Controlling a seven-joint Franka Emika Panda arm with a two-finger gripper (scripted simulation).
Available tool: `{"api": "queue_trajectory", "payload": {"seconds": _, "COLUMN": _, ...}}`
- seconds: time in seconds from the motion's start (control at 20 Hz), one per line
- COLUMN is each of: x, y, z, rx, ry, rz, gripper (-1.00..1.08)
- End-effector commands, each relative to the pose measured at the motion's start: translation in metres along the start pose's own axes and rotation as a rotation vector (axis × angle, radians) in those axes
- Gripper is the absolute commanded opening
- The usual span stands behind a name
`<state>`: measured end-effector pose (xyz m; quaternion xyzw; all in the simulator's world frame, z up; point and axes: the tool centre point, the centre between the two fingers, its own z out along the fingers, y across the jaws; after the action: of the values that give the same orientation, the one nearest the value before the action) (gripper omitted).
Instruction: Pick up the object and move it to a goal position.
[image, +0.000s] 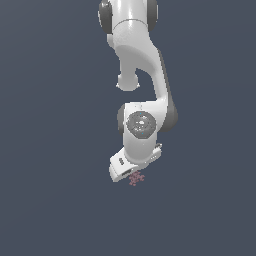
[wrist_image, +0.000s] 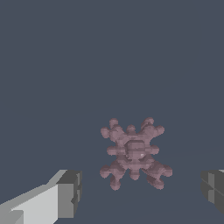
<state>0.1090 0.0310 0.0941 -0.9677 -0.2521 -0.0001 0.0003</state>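
The object is a small dusty pink-red spiky cluster of bumps lying on the dark grey-blue floor. In the exterior view the object peeks out just below the white hand of my arm. My gripper is open, its two dark grey fingertips spread wide on either side of the object. The object lies between the fingers, not touching either one. In the exterior view the fingers themselves are hidden under the hand.
The white arm hangs down from the top of the exterior view. A flat dark grey-blue floor fills both views.
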Motion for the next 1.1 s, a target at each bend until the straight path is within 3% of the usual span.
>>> {"api": "queue_trajectory", "payload": {"seconds": 0.0, "x": 0.002, "y": 0.002, "z": 0.003, "rx": 0.000, "ry": 0.000, "rz": -0.015, "gripper": 1.00}}
{"api": "queue_trajectory", "payload": {"seconds": 0.35, "x": 0.002, "y": 0.003, "z": 0.008, "rx": 0.000, "ry": -0.001, "rz": -0.016, "gripper": 1.00}}
{"api": "queue_trajectory", "payload": {"seconds": 1.05, "x": 0.002, "y": 0.003, "z": 0.056, "rx": -0.001, "ry": 0.000, "rz": -0.020, "gripper": 1.00}}
